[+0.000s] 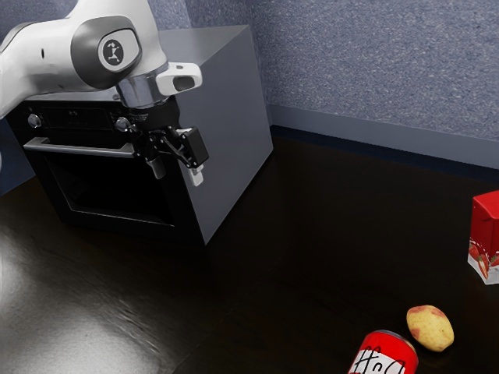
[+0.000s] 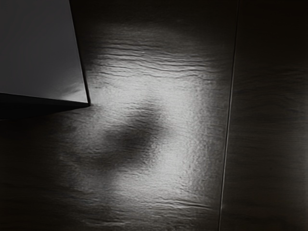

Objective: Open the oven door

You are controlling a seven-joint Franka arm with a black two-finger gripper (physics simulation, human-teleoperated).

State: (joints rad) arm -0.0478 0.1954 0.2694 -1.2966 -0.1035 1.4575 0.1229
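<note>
In the exterior view my gripper (image 1: 178, 172) points down by the oven's front corner, near the end of the door handle (image 1: 78, 148) toward the exterior view's right. Its two fingers stand apart with nothing seen between them, so it is open. The black oven door (image 1: 117, 191) looks shut, with its silver handle across the top. In the wrist view the grey oven side (image 2: 38, 53) comes down to a corner beside the dark tabletop (image 2: 269, 120). Contact between gripper and oven cannot be made out.
Two knobs, one of them a round knob (image 1: 34, 121), sit above the handle. Toward the exterior view's right are a red can (image 1: 383, 354), a potato (image 1: 429, 328) and a red carton (image 1: 485, 234). A speckled wall (image 1: 382, 70) stands behind the dark table (image 1: 312, 257).
</note>
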